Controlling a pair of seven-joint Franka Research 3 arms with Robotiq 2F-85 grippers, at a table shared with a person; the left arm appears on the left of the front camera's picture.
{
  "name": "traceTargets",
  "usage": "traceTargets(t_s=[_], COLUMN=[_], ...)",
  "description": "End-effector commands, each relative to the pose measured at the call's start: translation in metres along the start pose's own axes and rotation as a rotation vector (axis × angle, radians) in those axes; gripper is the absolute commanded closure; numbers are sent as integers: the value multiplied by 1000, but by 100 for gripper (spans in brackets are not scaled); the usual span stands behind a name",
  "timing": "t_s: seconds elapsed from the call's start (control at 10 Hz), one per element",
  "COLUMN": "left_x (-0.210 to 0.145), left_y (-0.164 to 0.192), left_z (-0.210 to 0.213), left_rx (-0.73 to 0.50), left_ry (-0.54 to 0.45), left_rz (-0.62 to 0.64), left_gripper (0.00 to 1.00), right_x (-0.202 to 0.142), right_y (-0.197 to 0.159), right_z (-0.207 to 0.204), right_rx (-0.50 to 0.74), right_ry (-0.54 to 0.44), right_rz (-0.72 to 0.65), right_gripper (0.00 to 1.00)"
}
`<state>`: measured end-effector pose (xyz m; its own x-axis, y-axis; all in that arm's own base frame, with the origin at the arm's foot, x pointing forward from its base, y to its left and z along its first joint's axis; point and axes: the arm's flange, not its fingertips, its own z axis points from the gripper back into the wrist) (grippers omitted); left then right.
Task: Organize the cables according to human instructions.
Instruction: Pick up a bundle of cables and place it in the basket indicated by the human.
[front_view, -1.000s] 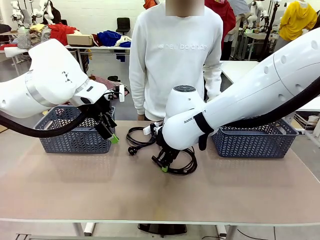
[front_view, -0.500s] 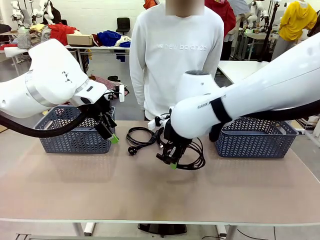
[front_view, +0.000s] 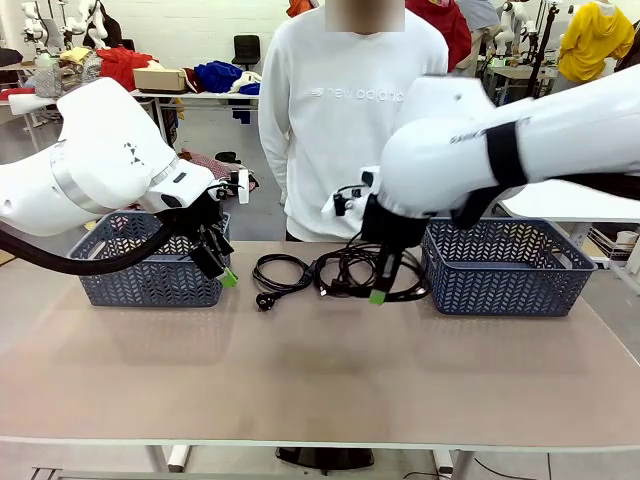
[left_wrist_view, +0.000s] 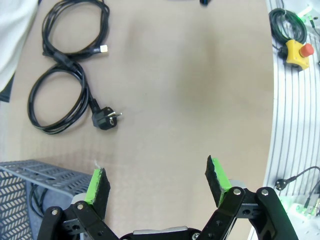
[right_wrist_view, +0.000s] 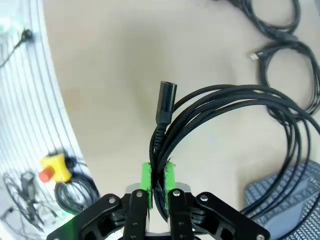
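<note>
Three black cables are showing: the right gripper (front_view: 378, 294) is pinching one coiled cable (right_wrist_view: 165, 100) beside the right basket (front_view: 510, 278); a wall-plug cable (left_wrist_view: 104, 119) and a USB cable (left_wrist_view: 101, 49) are lying on the table (front_view: 300, 380) between two grey baskets. The left gripper (front_view: 228, 276) is hanging with fingers apart, empty. The person's sweatshirt (front_view: 350, 150) is reading "new balance".

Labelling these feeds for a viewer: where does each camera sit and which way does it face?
Front view: fixed between left arm and right arm, facing across the table to the person; left gripper open, right gripper partly closed.
Left wrist view: on the left wrist, looking down its open fingers at the plugged cable and a basket corner.
Right wrist view: on the right wrist, looking down its fingers, clamped on a coiled cable.
Shared: front and left wrist views show the plugged cable.
</note>
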<state>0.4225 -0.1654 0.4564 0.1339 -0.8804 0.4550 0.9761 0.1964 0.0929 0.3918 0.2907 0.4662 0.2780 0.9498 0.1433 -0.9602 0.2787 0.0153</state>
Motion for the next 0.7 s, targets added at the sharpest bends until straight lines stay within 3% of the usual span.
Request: traceTargets(t_s=[0.0,0.3,0.6], left_x=[-1,-1,-1], left_y=[1,1,1], left_z=[1,1,1], left_rx=[-3,-3,-3], left_ry=[1,1,1], left_rz=[2,2,2], left_gripper=[0,0,0], right_x=[-16,-50,-104], right_y=[-22,-73,-127], right_z=[28,59,69], right_rx=[-44,-90,-128], right_ry=[31,32,-5], right_rz=[74,141,110], right_gripper=[100,100,100])
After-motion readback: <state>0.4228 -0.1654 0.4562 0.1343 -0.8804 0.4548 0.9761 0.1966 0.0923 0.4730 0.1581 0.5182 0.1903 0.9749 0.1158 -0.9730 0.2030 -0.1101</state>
